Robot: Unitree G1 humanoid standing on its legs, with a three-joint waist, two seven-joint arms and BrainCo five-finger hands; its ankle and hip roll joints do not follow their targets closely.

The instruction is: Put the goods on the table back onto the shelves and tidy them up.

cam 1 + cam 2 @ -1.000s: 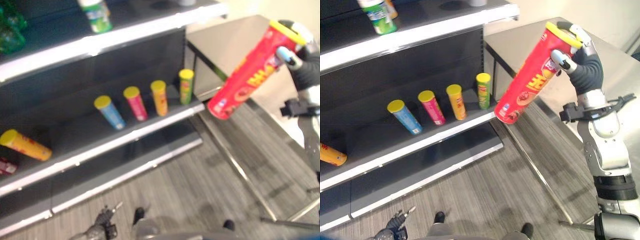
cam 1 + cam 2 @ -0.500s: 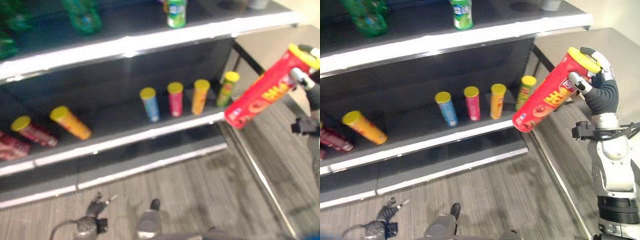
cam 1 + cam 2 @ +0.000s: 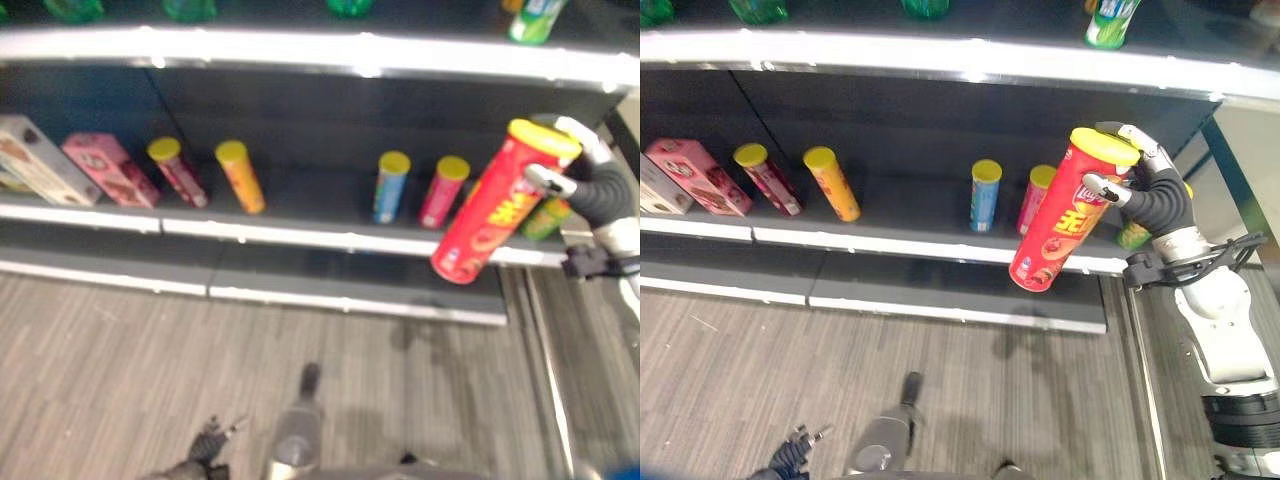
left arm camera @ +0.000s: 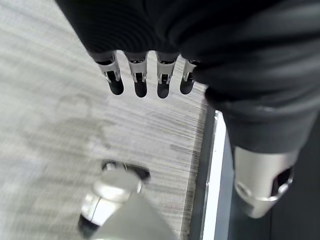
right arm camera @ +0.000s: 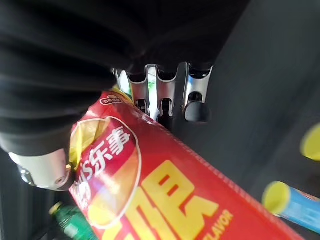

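Right eye view shows me the big dark shelf (image 3: 940, 215) first, running across in front of me. On it stand two boxes at the left end, a pink box (image 3: 698, 176) being the one I see best. Then come tubes with yellow lids: a dark red tube (image 3: 766, 179), an orange tube (image 3: 831, 183), a blue tube (image 3: 984, 195) and a pink tube (image 3: 1036, 197). A green tube (image 3: 1133, 233) peeks out behind my right arm.

The thing I am putting back is the big red can (image 3: 1061, 221). My right hand (image 3: 1152, 196) holds it up in the air, in front of the shelf edge, not on the shelf yet. In the right wrist view the fingers (image 5: 194, 102) and thumb curl round the can near its yellow lid, so the hand is clamped on it.

The can leans. Its lid end is up by my hand and its bottom end points down and to my left, toward the shelf edge beside the pink tube. I think I must tip it straight and push it into the gap between the orange tube and the blue tube.

My left hand (image 4: 145, 80) hangs low over the floor, fingers straight, holding nothing.
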